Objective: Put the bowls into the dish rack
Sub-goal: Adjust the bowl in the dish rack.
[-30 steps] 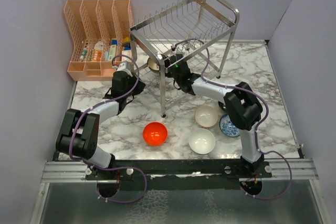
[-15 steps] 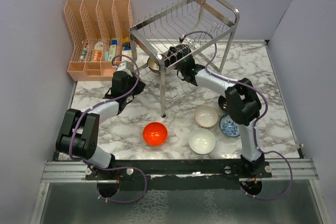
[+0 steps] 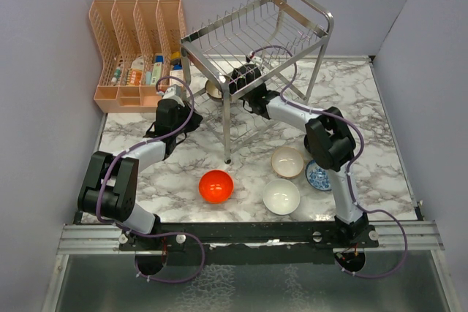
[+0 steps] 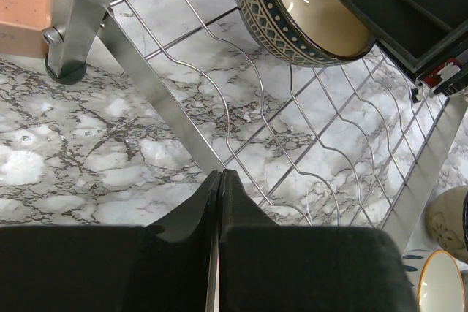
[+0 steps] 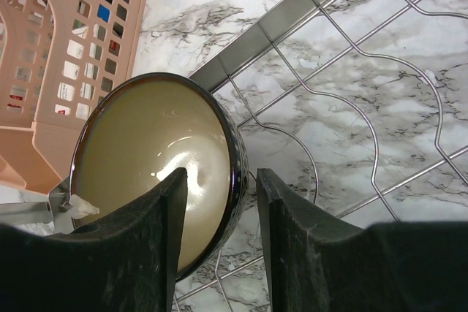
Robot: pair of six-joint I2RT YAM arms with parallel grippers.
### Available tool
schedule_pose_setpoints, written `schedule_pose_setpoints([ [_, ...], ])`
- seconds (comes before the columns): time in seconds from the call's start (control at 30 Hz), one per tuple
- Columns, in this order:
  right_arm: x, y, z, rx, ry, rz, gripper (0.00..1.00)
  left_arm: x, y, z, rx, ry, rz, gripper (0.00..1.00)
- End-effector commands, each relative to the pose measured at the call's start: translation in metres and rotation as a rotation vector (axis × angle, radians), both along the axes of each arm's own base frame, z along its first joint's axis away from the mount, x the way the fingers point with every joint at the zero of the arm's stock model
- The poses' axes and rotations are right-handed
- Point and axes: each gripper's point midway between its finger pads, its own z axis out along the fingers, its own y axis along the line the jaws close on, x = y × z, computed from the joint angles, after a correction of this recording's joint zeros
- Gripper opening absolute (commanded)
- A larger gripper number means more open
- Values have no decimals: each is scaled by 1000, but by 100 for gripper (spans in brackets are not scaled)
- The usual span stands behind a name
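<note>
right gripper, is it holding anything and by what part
The right gripper straddles the rim of the dark brown bowl, one finger inside, one outside; whether it is clamped tight cannot be told.

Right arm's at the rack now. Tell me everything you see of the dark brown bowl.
Small, round, glossy, seemingly ceramic, the dark brown bowl is cream inside, dark outside with a pale dotted lattice band below the rim. It tilts steeply over the wire lower tier of the dish rack. The right pincer straddles its rim, one finger inside, one outside; firm grip unclear.
</note>
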Motion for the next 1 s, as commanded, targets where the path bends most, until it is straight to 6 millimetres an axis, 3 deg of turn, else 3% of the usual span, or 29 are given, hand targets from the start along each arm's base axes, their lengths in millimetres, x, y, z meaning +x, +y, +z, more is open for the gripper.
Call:
schedule_pose_setpoints([
  [0.0,3,2,-4,-2,0,-4,41,3,-1,8,7,-41,-6,0],
  [0.17,6,0,-9,-15,-16,-7,33,3,-1,9,6,-45,-5,0],
  [0.37,7,-3,-7,-30,-42,-14,2,3,-1,11,4,-48,-3,0],
  [0.43,7,-5,-3,-37,-71,-20,1,4,-1,11,3,-49,-3,0],
  [0.53,4,-7,9,-64,-145,-37,1,4,-1,11,4,-49,-4,0],
  [0.77,-10,-13,62,-152,-428,-111,1,5,-2,10,4,-48,-4,0],
  [0.97,-27,-17,108,-330,-694,-206,1,6,-2,9,3,-48,-5,0],
])
